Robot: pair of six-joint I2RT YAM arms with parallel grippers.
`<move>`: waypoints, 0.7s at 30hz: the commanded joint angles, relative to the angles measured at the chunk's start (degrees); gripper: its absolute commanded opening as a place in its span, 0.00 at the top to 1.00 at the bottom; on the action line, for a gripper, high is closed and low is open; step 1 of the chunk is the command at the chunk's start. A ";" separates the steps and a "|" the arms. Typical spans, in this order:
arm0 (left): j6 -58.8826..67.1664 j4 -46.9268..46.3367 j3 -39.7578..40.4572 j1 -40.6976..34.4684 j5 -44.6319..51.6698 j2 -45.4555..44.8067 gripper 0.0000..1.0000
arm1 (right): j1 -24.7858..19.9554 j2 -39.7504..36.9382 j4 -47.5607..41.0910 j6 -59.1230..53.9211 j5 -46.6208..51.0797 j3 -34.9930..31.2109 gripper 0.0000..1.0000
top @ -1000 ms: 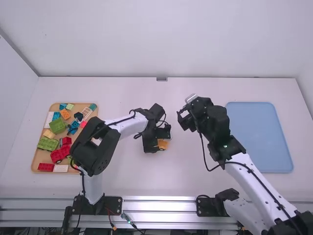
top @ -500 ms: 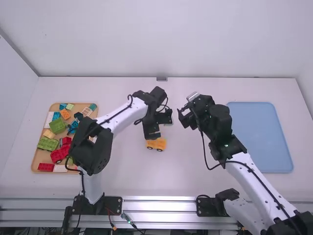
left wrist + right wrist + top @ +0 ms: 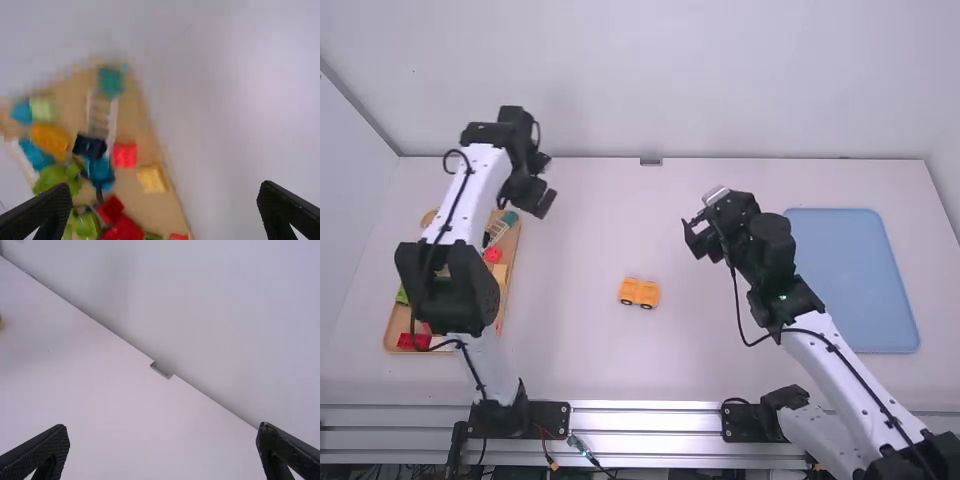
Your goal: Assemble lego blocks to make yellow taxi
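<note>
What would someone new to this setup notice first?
Probably the small yellow-orange toy vehicle, standing alone on the white table between the two arms. Next, the wooden tray at the left side of the table, crowded with bright blocks and partly hidden beneath the left arm. Then the big, bare blue tray on the right.

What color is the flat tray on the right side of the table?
The tray is light blue; it shows best in the high view.
</note>
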 commanded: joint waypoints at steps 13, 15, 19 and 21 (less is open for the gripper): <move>-13.20 6.86 -16.35 16.79 -0.96 -0.63 0.01 | -0.13 -0.09 3.43 0.31 -0.11 1.38 0.01; -13.20 8.68 -19.30 17.00 -0.96 -0.63 0.01 | -0.09 -0.09 4.17 0.26 -0.37 1.38 0.01; -13.20 12.68 -25.18 16.72 -0.50 -0.63 0.05 | -0.09 -0.09 6.23 0.35 -2.38 1.38 0.01; -13.22 13.84 -26.93 16.61 0.46 -0.63 0.14 | -0.13 -0.09 6.93 0.98 -2.43 1.38 0.01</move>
